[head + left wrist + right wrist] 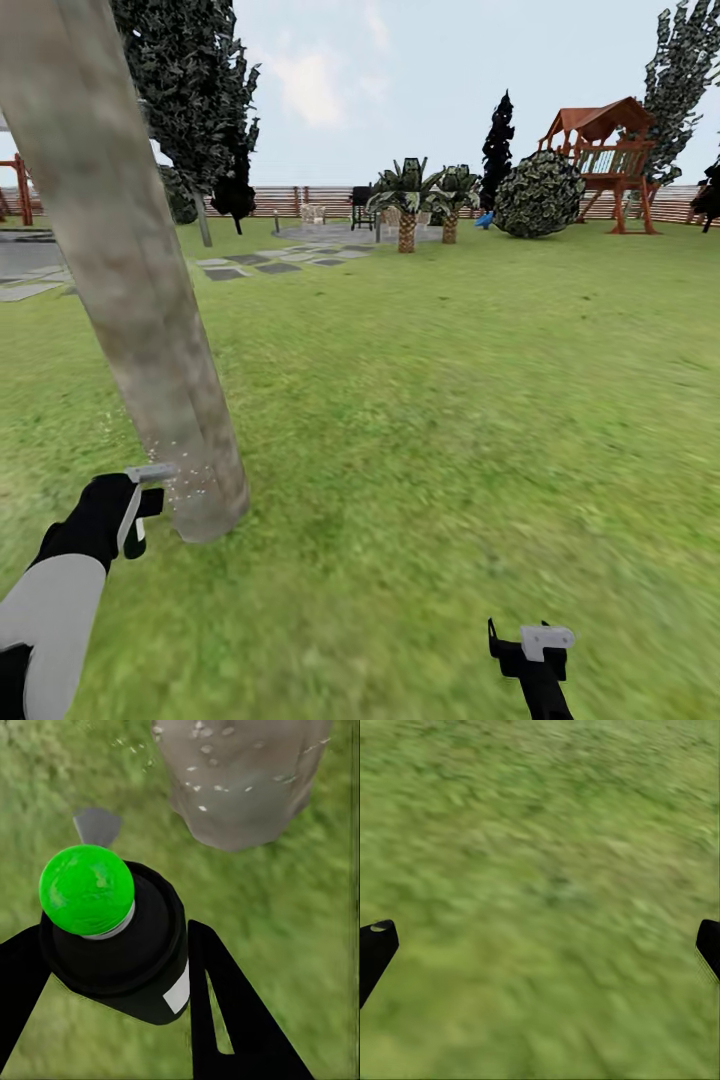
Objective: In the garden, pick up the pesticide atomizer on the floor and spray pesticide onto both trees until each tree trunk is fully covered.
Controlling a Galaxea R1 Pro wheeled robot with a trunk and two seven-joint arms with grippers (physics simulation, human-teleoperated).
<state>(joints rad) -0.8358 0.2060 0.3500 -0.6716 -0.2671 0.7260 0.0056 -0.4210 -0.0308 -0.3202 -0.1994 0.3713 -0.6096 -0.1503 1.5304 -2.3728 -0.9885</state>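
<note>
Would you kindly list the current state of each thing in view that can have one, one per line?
Left gripper: shut on the atomizer.
Atomizer: held, nozzle aimed at the trunk's base, spraying.
Tree trunk: leaning, white droplets speckling its lower part.
Right gripper: open, empty, over grass.

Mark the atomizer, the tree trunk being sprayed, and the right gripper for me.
atomizer (112,937): left wrist view, black body under green cap.
tree trunk (150,330): head view, middle of bark.
right gripper (540,945): right wrist view, midway between open fingertips.
</note>
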